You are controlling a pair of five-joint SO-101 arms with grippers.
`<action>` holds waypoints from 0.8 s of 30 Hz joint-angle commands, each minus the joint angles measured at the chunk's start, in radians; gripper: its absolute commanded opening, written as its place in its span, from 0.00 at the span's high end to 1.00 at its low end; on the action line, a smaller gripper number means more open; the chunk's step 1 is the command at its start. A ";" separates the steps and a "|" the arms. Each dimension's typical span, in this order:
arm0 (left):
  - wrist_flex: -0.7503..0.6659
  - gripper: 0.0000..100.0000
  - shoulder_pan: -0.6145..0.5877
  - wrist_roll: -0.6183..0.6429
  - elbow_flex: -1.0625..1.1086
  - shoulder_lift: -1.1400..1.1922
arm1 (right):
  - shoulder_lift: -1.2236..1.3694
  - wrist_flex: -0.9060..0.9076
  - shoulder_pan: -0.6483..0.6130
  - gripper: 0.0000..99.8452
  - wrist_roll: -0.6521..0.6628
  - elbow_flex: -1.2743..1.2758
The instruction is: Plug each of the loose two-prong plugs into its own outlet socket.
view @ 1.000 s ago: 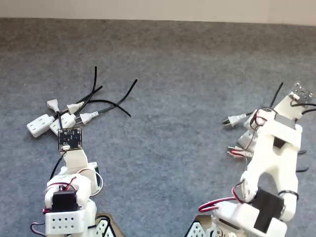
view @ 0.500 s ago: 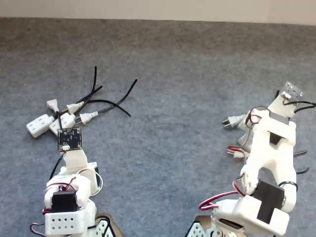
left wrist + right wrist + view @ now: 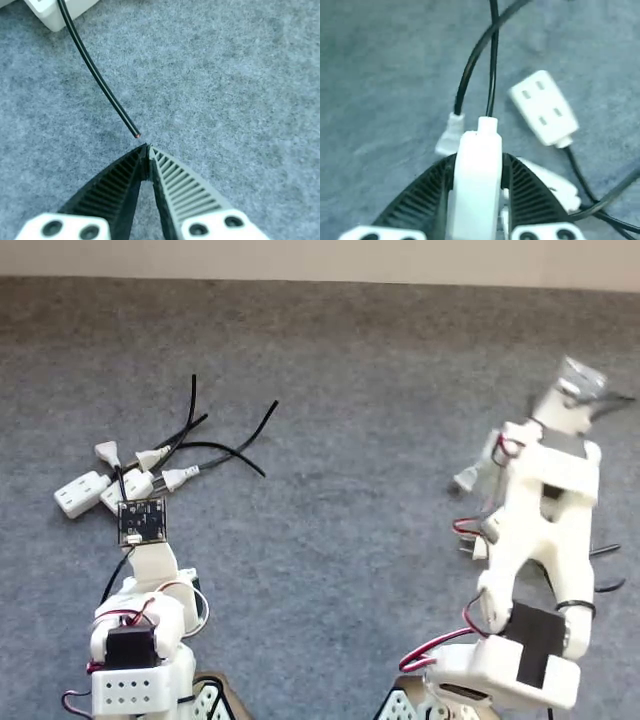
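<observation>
White corded piece (image 3: pixel 477 165), plug or socket unclear, clamped in right gripper (image 3: pixel 477 161). Right arm has swung farther over last second, carrying it above socket (image 3: pixel 543 107) and loose plug (image 3: pixel 449 134). Nothing mated yet. Left gripper (image 3: pixel 148 150) closed, empty, unmoved near left sockets (image 3: pixel 80 495).

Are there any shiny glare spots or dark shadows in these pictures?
High view: soft, even light, with only faint shadows on the grey carpeted table. Left wrist view: the thin black cord casts almost no shadow. Right wrist view: the white plastic corded piece in the right gripper looks brightest, nearly washed out, but there is no hard glare spot.
</observation>
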 commanded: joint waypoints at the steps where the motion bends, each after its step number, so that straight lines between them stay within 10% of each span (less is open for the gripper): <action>1: 0.006 0.99 0.007 0.005 0.019 0.001 | -0.022 0.127 -0.153 0.94 0.017 -0.176; 13: 0.006 0.99 0.007 0.005 0.019 0.001 | -0.010 0.260 -0.604 0.94 0.015 -0.289; 24: 0.006 0.99 0.007 0.005 0.019 0.001 | -0.012 0.022 -0.816 0.94 0.015 0.038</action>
